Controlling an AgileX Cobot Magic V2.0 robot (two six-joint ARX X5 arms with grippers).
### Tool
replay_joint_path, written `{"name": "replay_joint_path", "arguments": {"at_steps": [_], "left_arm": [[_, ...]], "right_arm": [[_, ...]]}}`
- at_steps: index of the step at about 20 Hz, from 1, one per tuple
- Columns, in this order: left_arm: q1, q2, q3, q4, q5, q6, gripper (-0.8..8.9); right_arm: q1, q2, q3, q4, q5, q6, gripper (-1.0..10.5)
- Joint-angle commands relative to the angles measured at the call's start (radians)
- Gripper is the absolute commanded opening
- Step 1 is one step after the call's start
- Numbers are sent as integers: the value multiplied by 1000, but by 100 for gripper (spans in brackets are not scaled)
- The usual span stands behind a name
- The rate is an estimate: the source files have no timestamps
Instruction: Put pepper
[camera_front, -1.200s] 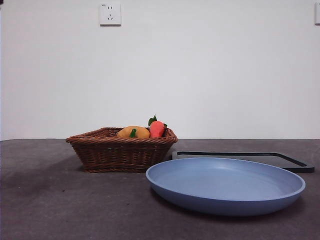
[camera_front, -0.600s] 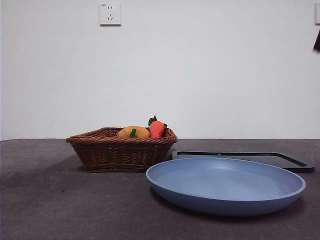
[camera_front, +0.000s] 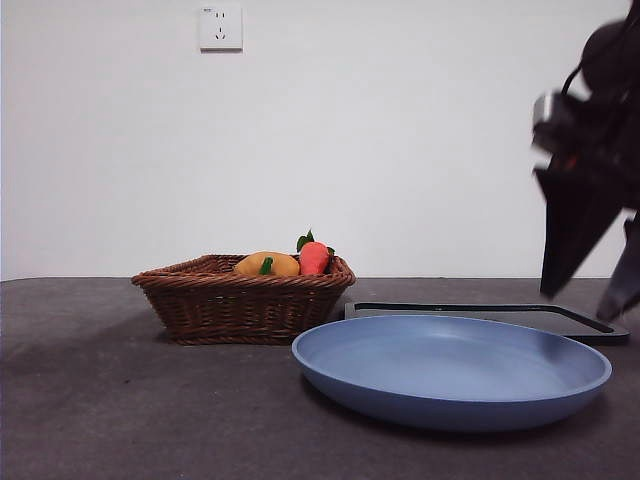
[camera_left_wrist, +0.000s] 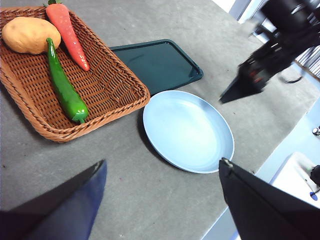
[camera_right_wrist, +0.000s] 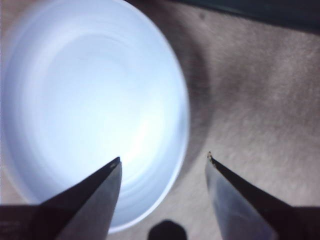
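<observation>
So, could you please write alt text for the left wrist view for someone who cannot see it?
A green pepper lies in a wicker basket beside a carrot and a round orange-yellow fruit. Next to the basket sit an empty blue plate and a dark tray. The left tool hangs open above the table, and the right tool hovers beyond the plate.

A: Can you see the pepper (camera_left_wrist: 64, 86) from the front?
B: Just the tip, the basket (camera_front: 240, 305) wall hides the rest; only the left wrist view shows all of it lying inside.
A: And the right gripper (camera_front: 590, 290)?
B: Blurred, and cut off by the front view's right edge. In the left wrist view it is a dark smear too.
A: The plate (camera_right_wrist: 30, 100)?
B: In the right wrist view it is washed out, soft, and clipped at the edge.
A: The tray (camera_front: 590, 328)?
B: Partly hidden behind the plate.
</observation>
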Motion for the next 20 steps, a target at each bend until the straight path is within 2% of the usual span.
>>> {"name": "replay_joint_path", "arguments": {"at_steps": [1,3,6,10,13,17,20], "left_arm": [[-4,5,19,11,5,-4,391],[-4,5,19,11,5,-4,391],[-4,5,19,11,3,-4,391],[-4,5,19,11,-1,-5,391],[-4,7,19,14,-10,-27,389],[-32,29,40,30,-95,-45,389],[-93,138,112,45,-188,-51,389]], "right_arm": [[13,73,16,36,7,6,284],[21,121,16,60,29,6,277],[26,164,16,84,27,6,197],[27,180,16,89,20,6,-1],[25,178,16,85,21,24,5],[25,95,16,52,21,33,5],[12,-30,17,11,22,56,5]]}}
